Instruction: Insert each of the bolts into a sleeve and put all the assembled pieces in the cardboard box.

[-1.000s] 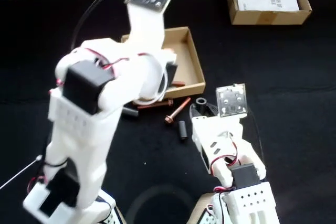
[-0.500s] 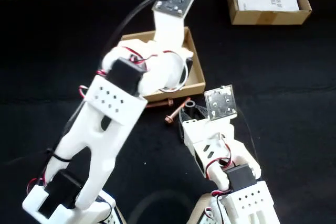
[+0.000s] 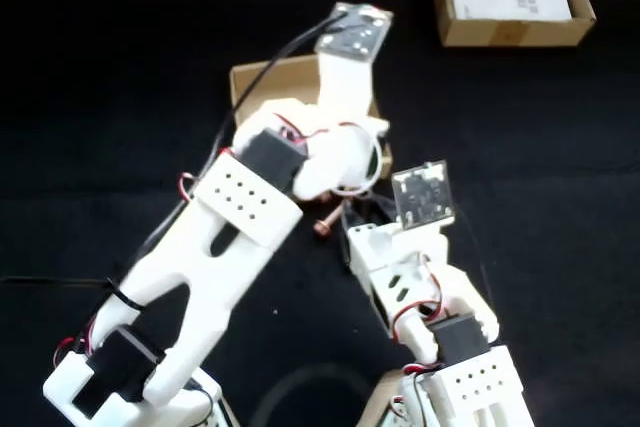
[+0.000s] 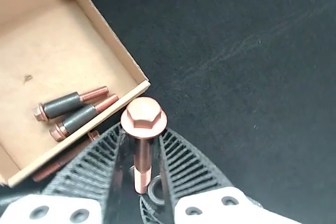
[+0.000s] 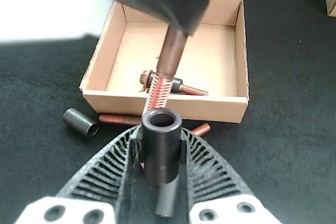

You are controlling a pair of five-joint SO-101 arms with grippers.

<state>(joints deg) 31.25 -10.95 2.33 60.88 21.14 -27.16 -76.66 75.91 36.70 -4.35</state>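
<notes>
Swinging across within the last second, the left gripper [image 4: 142,136], clamped on a bolt [image 4: 144,117], has been brought over the right gripper [image 5: 159,134], which is clamped on a sleeve [image 5: 161,153]. The bolt's threaded tip is set at the sleeve's mouth; insertion is judged next.

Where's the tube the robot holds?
In the right wrist view, the sleeve sits clamped in the right tool, at the left tool's bolt tip, near the box.
</notes>
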